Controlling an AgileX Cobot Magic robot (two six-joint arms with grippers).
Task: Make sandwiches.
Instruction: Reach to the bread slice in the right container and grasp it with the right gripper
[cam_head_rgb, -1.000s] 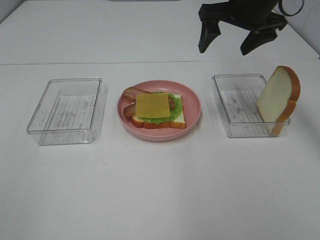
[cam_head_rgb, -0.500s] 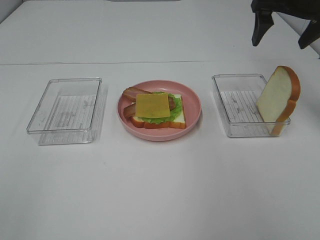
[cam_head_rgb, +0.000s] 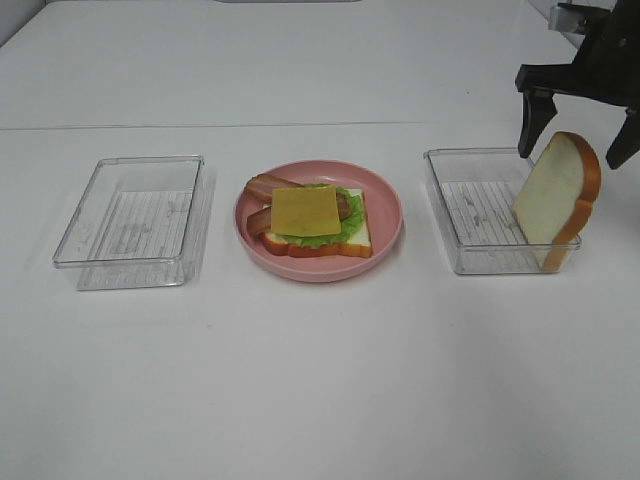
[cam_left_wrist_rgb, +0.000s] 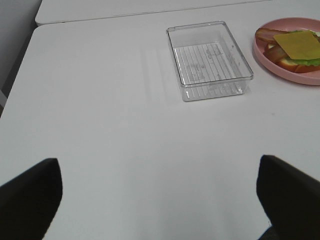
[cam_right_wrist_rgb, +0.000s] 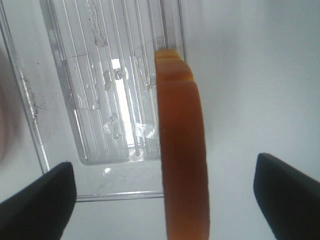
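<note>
On the pink plate (cam_head_rgb: 388, 213) lies an open sandwich: a bread slice (cam_head_rgb: 361, 238), lettuce (cam_head_rgb: 347, 228), bacon (cam_head_rgb: 262, 185) and a cheese slice (cam_head_rgb: 307, 211) on top. A second bread slice (cam_head_rgb: 555, 200) stands on edge in the right clear tray (cam_head_rgb: 470, 212), leaning on its far-right wall. My right gripper (cam_head_rgb: 572, 155) hangs open just above this slice, one finger on each side of its top; the right wrist view shows the orange crust (cam_right_wrist_rgb: 182, 150) centred between the fingers (cam_right_wrist_rgb: 37, 200). My left gripper (cam_left_wrist_rgb: 160, 200) is open over bare table, out of the exterior view.
An empty clear tray (cam_head_rgb: 130, 220) sits left of the plate, also seen in the left wrist view as the tray (cam_left_wrist_rgb: 210, 60) beside the plate (cam_left_wrist_rgb: 260, 50). The table's back seam runs behind all three containers.
My right gripper has moved right and down from above the back of the table to straddle the top of the upright bread slice. Nothing else has moved.
</note>
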